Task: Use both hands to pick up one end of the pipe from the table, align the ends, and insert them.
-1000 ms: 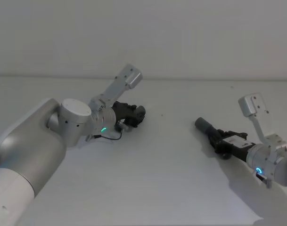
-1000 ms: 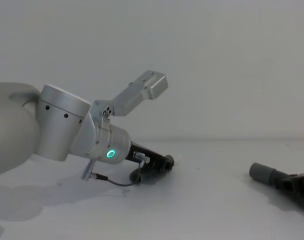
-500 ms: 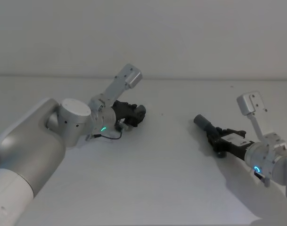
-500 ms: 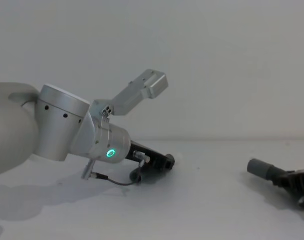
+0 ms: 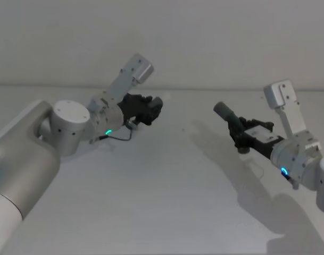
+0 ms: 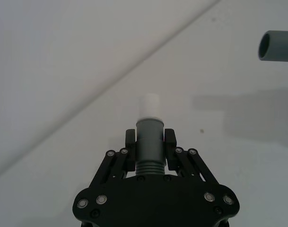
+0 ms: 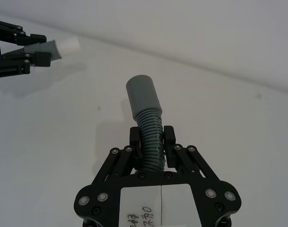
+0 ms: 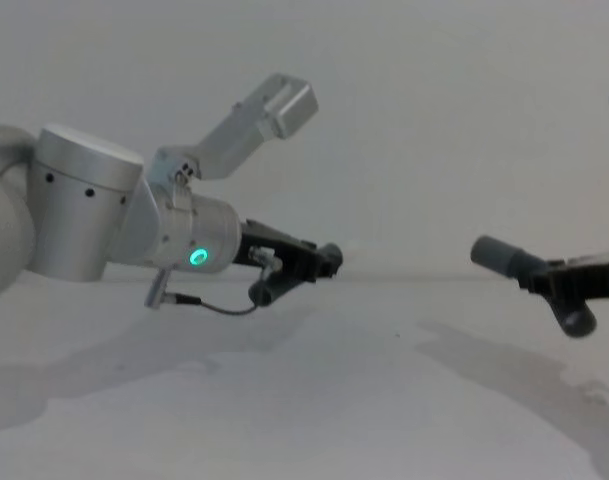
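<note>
pipe pieces (image 7: 144, 104) in left gripper (image 6: 150, 137), right gripper (image 7: 152, 136)

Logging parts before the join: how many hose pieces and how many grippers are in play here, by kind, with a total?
Ribbed hose pieces: 2 (white-tipped hose piece in the left gripper, grey-cuffed hose piece in the right gripper)
Black two-finger grippers: 2
Total: 4

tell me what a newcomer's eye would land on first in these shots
The left gripper holds the left hose piece, with its white tip, in the air above the table on the left. On the right, the right gripper holds the right hose piece, open grey cuff leading. The two ends point roughly toward each other across a wide gap, not yet joined.
</note>
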